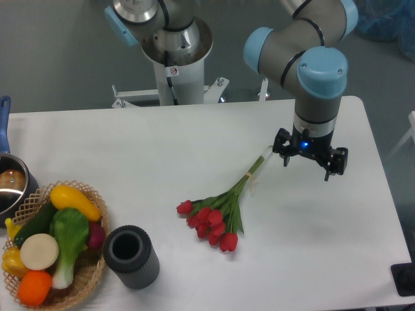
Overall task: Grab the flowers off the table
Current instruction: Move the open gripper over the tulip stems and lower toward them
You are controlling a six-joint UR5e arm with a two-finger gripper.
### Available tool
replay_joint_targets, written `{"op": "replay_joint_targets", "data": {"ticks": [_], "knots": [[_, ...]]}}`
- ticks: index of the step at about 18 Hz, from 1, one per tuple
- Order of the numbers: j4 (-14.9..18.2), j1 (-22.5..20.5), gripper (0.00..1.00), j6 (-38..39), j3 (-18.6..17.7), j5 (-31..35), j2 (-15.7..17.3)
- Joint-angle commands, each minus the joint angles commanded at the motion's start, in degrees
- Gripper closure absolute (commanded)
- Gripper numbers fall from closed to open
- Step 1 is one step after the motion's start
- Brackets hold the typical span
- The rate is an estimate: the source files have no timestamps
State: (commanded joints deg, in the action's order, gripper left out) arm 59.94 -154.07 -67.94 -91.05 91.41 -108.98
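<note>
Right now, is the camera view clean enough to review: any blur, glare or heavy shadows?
Fixed camera view: sharp enough overall; flowers crisply outlined. Lighting even and soft, only faint shadows on the table. Mild glare on the pot at left edge. The tool is dark, its fingers hard to separate.

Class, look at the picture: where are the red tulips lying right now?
The flowers lie flat mid-table, right of the dark cylinder, stems pointing toward the gripper.
</note>
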Motion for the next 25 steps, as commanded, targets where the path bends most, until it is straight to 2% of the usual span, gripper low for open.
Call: {"op": "replay_joint_targets", "data": {"ticks": [5, 7, 11, 15, 17, 25], "knots": [[-0.2, 0.3, 0.00, 0.1, -0.9, -1.1, 0.1], [-0.8, 0.5, 0.00, 0.4, -4.5, -3.0, 0.6], [-7.4, 0.9, 0.00, 0.2, -11.8, -2.8, 3.2], [-7.1, 4.6, 0.00, 0.4, -11.9, -0.4, 2.7], [-7.2, 7.4, 0.00, 0.8, -12.9, 1.9, 1.3], [-7.8, 11.2, 0.00, 4.9, -12.2, 1.5, -2.9]]}}
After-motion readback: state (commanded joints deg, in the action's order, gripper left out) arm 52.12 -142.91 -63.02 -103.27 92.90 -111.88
